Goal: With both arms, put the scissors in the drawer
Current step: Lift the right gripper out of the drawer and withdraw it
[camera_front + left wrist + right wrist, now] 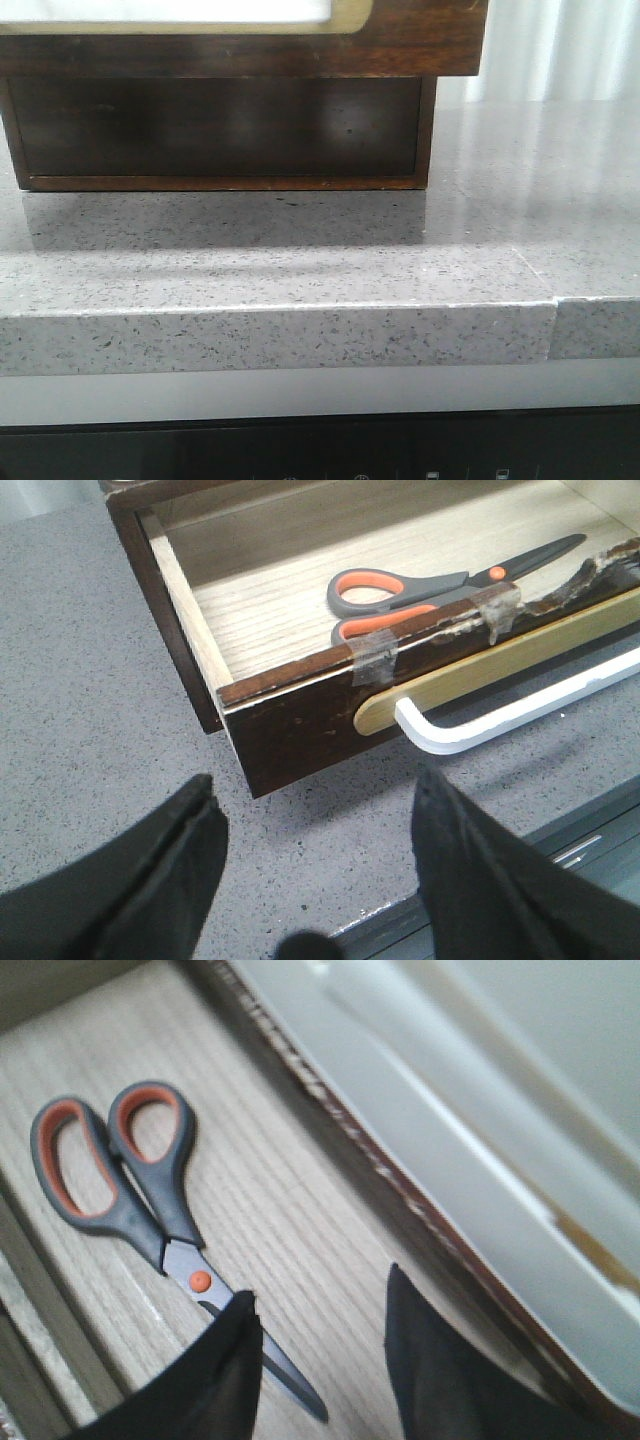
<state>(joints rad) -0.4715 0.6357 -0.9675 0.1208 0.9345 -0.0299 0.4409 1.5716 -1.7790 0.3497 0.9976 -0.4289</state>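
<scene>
Right gripper (320, 1360) over flat-lying scissors (150, 1210)

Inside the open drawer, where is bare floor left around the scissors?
Bare wood lies between the scissors and the drawer side wall, and behind them toward the back. Tightest spot: the handles sit close to the front board. The right tool hangs open over the blades.

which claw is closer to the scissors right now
Right. The right claw hangs open just over the scissors lying in the drawer, one finger above the blade. The left claw is open outside the drawer's front, over the counter.
</scene>
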